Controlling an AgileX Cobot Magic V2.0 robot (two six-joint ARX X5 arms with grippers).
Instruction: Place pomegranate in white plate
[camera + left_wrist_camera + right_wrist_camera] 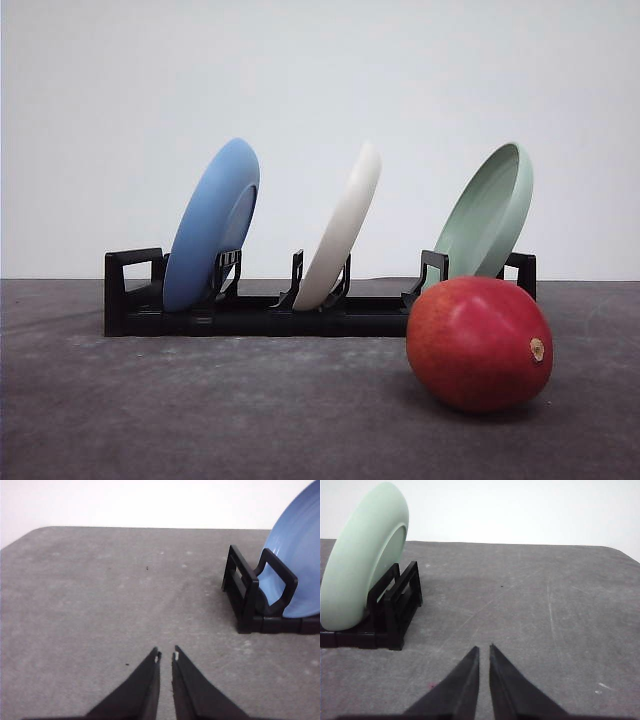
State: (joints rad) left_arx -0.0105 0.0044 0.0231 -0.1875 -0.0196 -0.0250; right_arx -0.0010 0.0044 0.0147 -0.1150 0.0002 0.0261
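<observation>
The glossy red pomegranate (pixel 478 344) lies on the grey table at the front right, its tan stem nub facing right. Behind it a black rack (pixel 250 310) holds three plates on edge, and the white plate (pixel 341 230) leans in the middle slot. My left gripper (pixel 166 655) hovers over bare table with its fingers nearly touching and nothing between them, the rack's left end ahead of it. My right gripper (pixel 484 649) is likewise shut and empty, near the rack's right end.
A blue plate (pixel 211 224) leans in the rack's left slot and a pale green plate (pixel 490 215) in the right slot, just behind the pomegranate. The blue plate (pixel 297 560) and the green plate (pixel 362 557) stand close to each wrist. Open grey tabletop (pixel 200 410) lies in front.
</observation>
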